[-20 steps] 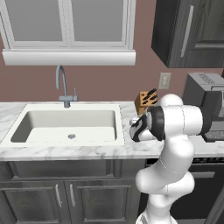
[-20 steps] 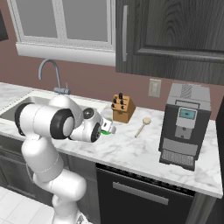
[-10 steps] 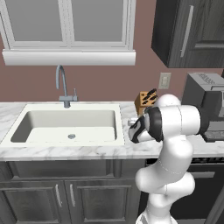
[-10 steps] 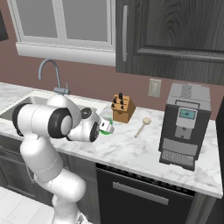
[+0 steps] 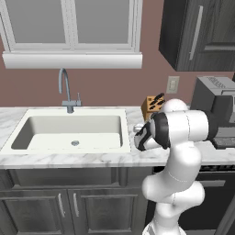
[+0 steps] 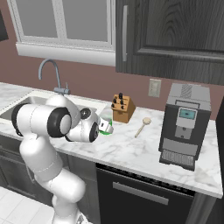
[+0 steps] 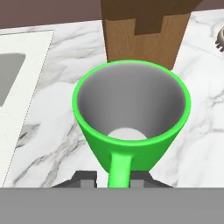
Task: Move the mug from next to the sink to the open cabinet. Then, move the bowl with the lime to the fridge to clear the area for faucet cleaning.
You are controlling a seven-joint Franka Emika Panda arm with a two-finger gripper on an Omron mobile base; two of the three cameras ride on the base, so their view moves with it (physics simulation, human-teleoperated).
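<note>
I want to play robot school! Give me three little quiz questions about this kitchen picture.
1. True or false: the green mug stands right in front of the wooden knife block.
2. Which lies on the counter between the knife block and the coffee machine? A) a fork B) a wooden spoon C) a lime
3. Fill in: the mug's handle points toward the gripper's ____.

Key: 1 true. 2 B. 3 fingers; the handle sits between them, though whether they have closed on it cannot be told.
</note>
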